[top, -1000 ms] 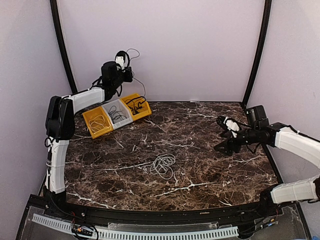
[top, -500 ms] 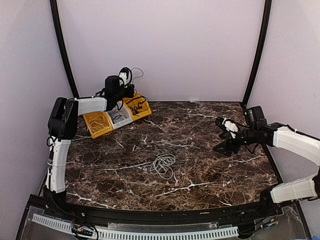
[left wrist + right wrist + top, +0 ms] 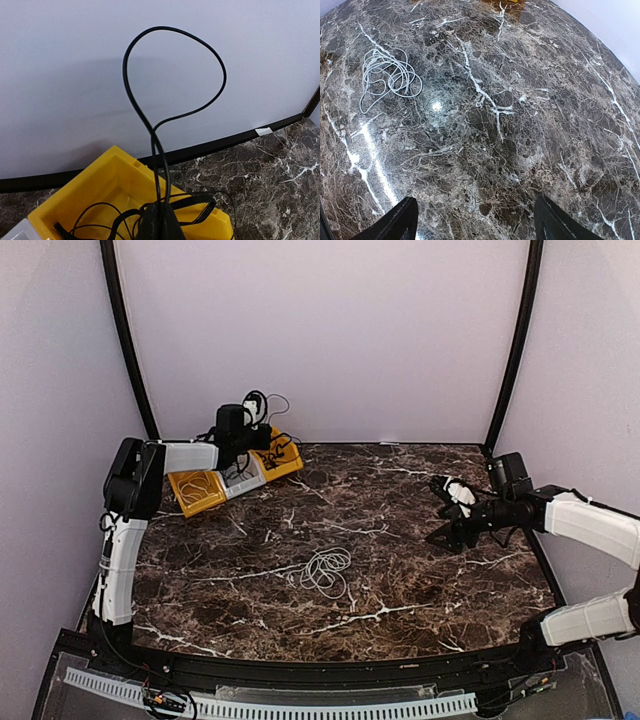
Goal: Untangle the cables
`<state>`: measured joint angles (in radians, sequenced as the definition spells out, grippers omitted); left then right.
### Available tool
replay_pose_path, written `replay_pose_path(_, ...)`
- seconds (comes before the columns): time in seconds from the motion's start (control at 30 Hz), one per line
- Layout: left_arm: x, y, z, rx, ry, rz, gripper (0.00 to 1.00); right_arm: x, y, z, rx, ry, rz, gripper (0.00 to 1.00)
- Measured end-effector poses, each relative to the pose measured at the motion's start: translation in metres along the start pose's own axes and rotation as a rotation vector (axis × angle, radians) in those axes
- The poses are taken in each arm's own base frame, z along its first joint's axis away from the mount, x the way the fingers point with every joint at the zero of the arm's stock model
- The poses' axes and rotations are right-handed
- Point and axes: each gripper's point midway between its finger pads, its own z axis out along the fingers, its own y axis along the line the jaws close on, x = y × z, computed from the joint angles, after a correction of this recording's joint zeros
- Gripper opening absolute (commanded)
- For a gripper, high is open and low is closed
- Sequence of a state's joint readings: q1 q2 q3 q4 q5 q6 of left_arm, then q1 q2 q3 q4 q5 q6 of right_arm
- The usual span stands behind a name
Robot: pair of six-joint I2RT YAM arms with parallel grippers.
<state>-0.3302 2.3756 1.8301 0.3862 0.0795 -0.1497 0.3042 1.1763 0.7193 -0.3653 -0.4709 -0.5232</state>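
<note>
Top external view: the left hand [image 3: 250, 418] is reaching to the far left corner of the worktop [image 3: 420, 580], above a row of three bins set at an angle to the back edge: a yellow bin [image 3: 283, 462], a grey bin [image 3: 240, 473] and a second yellow bin [image 3: 196, 490]. Its jaws are pressed together, pinching the black cable [image 3: 263, 400], which is rising in a loop against the back wall [image 3: 330, 330].

The white cable [image 3: 325, 571] is lying in a loose coil near the middle of the worktop, well apart from both hands and from every edge. The right hand [image 3: 447, 512] is hovering near the right edge with its jaws spread, holding nothing. Bare marble is lying open between it and the coil, and in front of the coil to the near edge.

Left wrist view: the black cable [image 3: 155, 131] is standing up from the left hand [image 3: 159, 217] over the yellow bin [image 3: 95, 185], just beside the black strip along the wall.

Right wrist view: the fingertips [image 3: 395, 222] are framing open worktop [image 3: 530, 110], the white cable [image 3: 387, 77] lying far ahead on the left.
</note>
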Motion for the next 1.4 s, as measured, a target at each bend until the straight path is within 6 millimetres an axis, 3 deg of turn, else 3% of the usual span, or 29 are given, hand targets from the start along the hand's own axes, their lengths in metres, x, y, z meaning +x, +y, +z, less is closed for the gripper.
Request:
replay_pose_path(0.17,0.027,0.010,0.003,-0.044,0.080,-0.017,0.00,0.001,0.000,0.001,-0.003,0.004,0.002,0.81)
replay_pose_path(0.4,0.030,0.023,0.000,-0.120,0.098,0.016,0.00,0.004,0.001,0.004,-0.012,0.014,0.007,0.81)
replay_pose_path(0.5,0.023,0.029,-0.005,-0.155,0.094,0.049,0.00,0.004,0.001,0.004,-0.013,0.013,0.005,0.81)
replay_pose_path(0.63,-0.003,0.037,-0.015,-0.201,0.059,0.094,0.00,0.004,0.001,0.004,-0.013,0.014,0.003,0.81)
replay_pose_path(0.87,-0.040,0.067,-0.034,-0.277,0.023,0.138,0.00,0.005,0.001,0.005,-0.015,0.015,-0.004,0.80)
replay_pose_path(1.1,-0.040,0.079,-0.036,-0.295,0.033,0.141,0.00,0.005,0.001,0.005,-0.015,0.015,-0.006,0.80)
replay_pose_path(1.4,-0.037,0.055,-0.031,-0.186,0.035,0.085,0.00,0.009,0.001,0.009,-0.026,0.032,0.003,0.80)
